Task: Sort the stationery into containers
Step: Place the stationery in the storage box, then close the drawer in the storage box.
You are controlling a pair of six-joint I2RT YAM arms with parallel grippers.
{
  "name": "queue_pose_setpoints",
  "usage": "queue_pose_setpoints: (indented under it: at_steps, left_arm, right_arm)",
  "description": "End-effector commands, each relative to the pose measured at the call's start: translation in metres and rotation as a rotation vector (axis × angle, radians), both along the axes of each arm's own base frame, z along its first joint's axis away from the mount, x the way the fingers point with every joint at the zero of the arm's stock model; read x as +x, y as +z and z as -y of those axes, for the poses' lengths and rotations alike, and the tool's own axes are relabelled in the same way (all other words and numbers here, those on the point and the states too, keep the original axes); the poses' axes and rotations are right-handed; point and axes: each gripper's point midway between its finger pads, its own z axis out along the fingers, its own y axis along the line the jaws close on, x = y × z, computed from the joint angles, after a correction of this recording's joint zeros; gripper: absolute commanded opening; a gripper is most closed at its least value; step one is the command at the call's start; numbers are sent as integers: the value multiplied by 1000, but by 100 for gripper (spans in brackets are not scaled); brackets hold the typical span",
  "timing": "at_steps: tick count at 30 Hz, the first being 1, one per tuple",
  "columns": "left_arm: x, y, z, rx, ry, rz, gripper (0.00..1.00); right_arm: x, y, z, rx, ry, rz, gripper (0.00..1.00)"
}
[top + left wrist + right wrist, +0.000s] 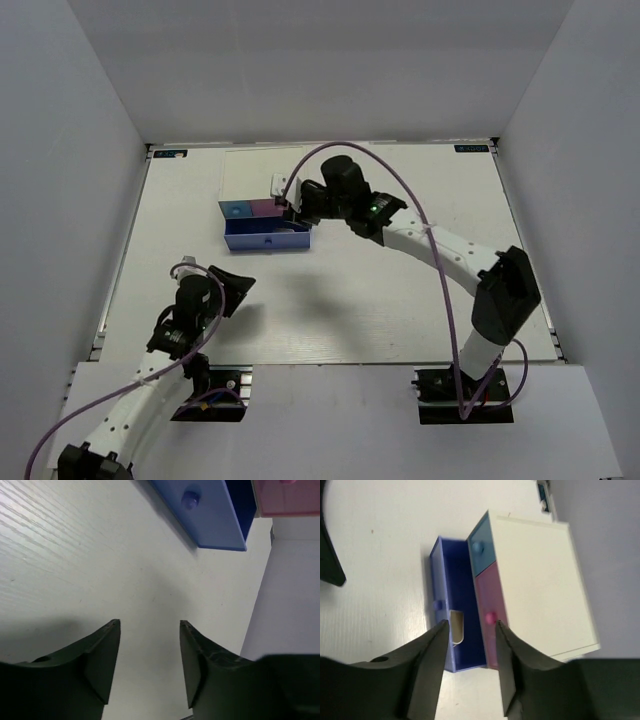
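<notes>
The white-topped box (540,585) stands at the table's far middle (262,208). Its light blue front (481,552) and pink front (487,600) are closed. The wide blue-lavender drawer (462,580) is pulled out, with a beige block (456,626) lying in it. My right gripper (470,623) hovers over the drawer's right end, open and empty; it also shows in the top view (293,208). My left gripper (150,623) is open and empty over bare table, short of the drawer front (205,515). The highlighters and the pink-and-white piece are out of view.
White walls close in the table (400,290) at the back and both sides. The right arm (440,250) arches over the table's right half. The left arm (190,320) sits at the near left.
</notes>
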Motion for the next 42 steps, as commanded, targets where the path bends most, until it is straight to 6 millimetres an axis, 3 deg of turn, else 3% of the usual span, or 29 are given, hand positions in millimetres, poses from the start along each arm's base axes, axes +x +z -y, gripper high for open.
queue_pose_setpoints:
  at_steps: [1,2,4,5,6,7,9,10,11,13,27,42]
  left_arm:
    - [10,2,17,-87,-45,47,59]
    - [19,11,19,-117,-40,94,56]
    - [20,-5,22,-156,-25,55,49]
    - [29,8,25,-185,-23,110,49]
    - [31,4,25,-200,-14,97,49]
    - [32,-7,26,-189,-11,61,49]
    - [42,0,29,-194,-12,78,51]
    - [47,6,32,-200,-22,82,54]
    - [50,-3,33,-191,-19,48,56]
    - [58,1,35,-195,-21,64,58]
    - [77,-19,40,-241,32,-17,58]
    - [109,-32,54,-268,29,-44,59]
  right_arm:
    - [-20,36,-1,77,86,-10,50]
    - [-13,41,0,77,72,2,53]
    - [2,37,-4,56,63,16,56]
    - [9,51,-6,65,63,35,58]
    - [20,25,-6,9,58,-4,60]
    - [18,18,-7,-15,81,-21,60]
    - [25,26,-9,-17,90,-13,61]
    - [31,9,-12,-46,93,-24,61]
    - [34,8,-13,-50,90,-23,61]
    - [46,-2,-15,-72,77,-19,63]
    - [70,-54,-10,-171,20,-40,57]
    - [90,-76,-12,-221,-38,-30,56]
